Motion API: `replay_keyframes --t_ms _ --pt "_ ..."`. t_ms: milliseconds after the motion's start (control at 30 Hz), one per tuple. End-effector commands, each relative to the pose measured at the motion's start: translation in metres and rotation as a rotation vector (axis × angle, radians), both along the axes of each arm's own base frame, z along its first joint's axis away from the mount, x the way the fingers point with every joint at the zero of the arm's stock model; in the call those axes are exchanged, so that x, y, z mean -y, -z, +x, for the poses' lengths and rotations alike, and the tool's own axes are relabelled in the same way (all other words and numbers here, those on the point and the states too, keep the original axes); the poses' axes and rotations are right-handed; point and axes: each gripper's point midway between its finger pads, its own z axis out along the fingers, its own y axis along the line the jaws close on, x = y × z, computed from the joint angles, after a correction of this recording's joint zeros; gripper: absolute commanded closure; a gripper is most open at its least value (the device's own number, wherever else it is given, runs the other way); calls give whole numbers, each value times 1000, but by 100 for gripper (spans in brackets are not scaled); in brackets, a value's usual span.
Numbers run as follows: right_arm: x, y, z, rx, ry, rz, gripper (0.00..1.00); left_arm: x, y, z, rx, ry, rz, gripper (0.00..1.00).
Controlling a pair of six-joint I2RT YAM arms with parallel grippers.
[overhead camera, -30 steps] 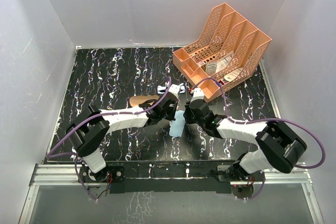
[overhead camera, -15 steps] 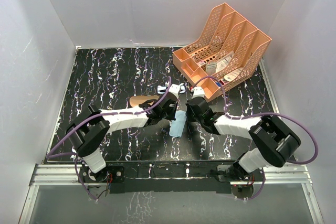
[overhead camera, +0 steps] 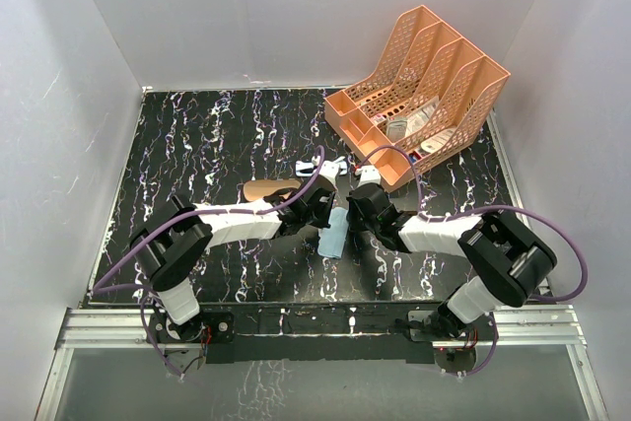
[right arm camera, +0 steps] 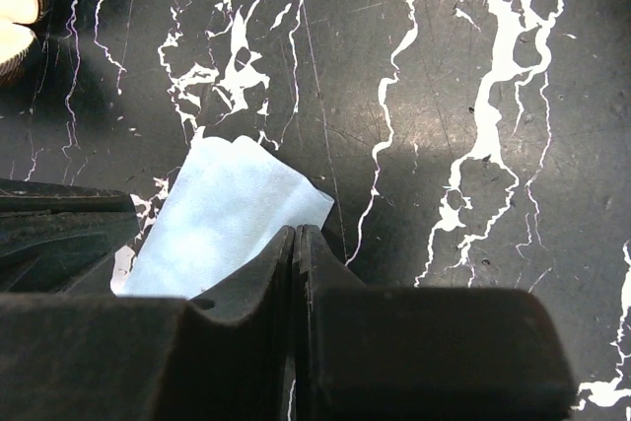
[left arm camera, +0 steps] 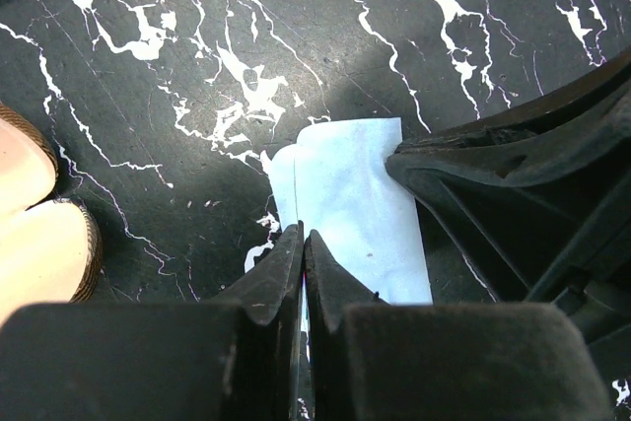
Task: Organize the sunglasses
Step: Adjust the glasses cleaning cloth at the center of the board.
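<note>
My left tool (left arm camera: 303, 236) is pressed together low over the bench (overhead camera: 217, 135), and a pale sliver of the cloth (left arm camera: 347, 206) shows between its fingers, but it is shut on nothing, above that cloth. My right tool (right arm camera: 297, 232) faces it from the other side, also pressed together, its tips right at the cloth's edge. I cannot tell whether it has hold of any fabric. The two tools nearly meet over the cloth, which is light blue, folded and lying on the black, white-veined bench between them.

Just beyond my left tool lies the case (overhead camera: 268, 187), brown-rimmed, with a pale inside showing in the left wrist view.

Past the tools, near the middle of the bench, are the sunglasses (overhead camera: 306, 168). They are a small pair with a thin white frame and bluish lenses, lying flat and clear of both tools. My left arm's purple cable crosses above them in the top view, and the case sits just to their left.

Farthest off, at the back right, stands the orange rack (overhead camera: 463, 66) with papers in its slots.
</note>
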Motion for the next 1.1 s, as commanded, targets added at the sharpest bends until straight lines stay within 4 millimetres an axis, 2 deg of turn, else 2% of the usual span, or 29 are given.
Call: replay_keyframes --t_ms 0,233,367,467,700,1067 --pt "-12 -9 10 37 -11 53 97 5 -3 1 5 15 -9 100" --pt "-11 -2 5 18 -18 54 97 12 7 4 -2 25 -9 100" --pt "-9 -1 3 14 -16 48 97 17 20 6 -17 25 -5 100" --pt "-7 -1 2 14 -15 46 97 19 21 9 -5 16 -13 100" --pt "-6 2 -1 6 -17 45 97 19 7 17 29 8 -2 100" --pt "-8 2 1 6 -20 46 97 8 -9 21 73 -23 15 100"
